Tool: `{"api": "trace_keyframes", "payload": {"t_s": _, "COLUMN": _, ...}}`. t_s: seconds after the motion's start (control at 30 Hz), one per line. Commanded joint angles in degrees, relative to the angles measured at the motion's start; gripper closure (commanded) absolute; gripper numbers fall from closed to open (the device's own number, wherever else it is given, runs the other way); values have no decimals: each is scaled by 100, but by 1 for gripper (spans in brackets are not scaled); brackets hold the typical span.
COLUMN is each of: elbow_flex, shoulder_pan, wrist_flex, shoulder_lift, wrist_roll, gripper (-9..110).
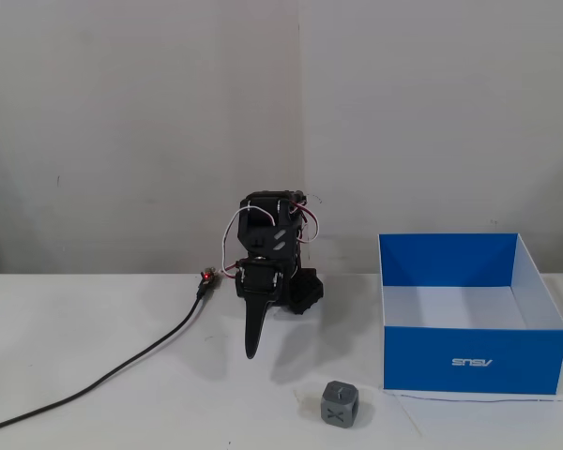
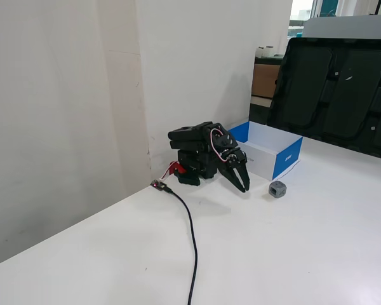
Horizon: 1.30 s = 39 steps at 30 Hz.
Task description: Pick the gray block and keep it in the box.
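Observation:
The gray block [image 1: 338, 405] [image 2: 277, 189], a small cube with an X on its front face, sits on the white table just left of the box's front corner. The blue box [image 1: 474, 361] [image 2: 286, 159] with white floor stands open and holds nothing I can see. The black arm is folded low against the wall. Its gripper [image 1: 252, 349] [image 2: 243, 185] points down at the table, shut with nothing in it, a short way left of the block in both fixed views.
A black cable [image 1: 122, 370] [image 2: 192, 235] runs from a small plug by the arm's base across the table toward the front. A wall rises right behind the arm. Large black cases [image 2: 330, 89] stand at the table's far end.

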State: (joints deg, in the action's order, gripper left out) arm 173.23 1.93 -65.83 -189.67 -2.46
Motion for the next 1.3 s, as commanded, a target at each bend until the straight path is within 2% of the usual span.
{"api": "trace_keyframes", "payload": {"t_s": 0.0, "elbow_flex": 35, "shoulder_pan": 0, "wrist_flex": -26, "shoulder_lift": -677, "wrist_roll": -44, "gripper": 101}}
{"api": "trace_keyframes", "payload": {"t_s": 1.27, "elbow_flex": 35, "shoulder_pan": 70, "wrist_flex": -26, "shoulder_lift": -677, "wrist_roll": -9, "gripper": 101}}
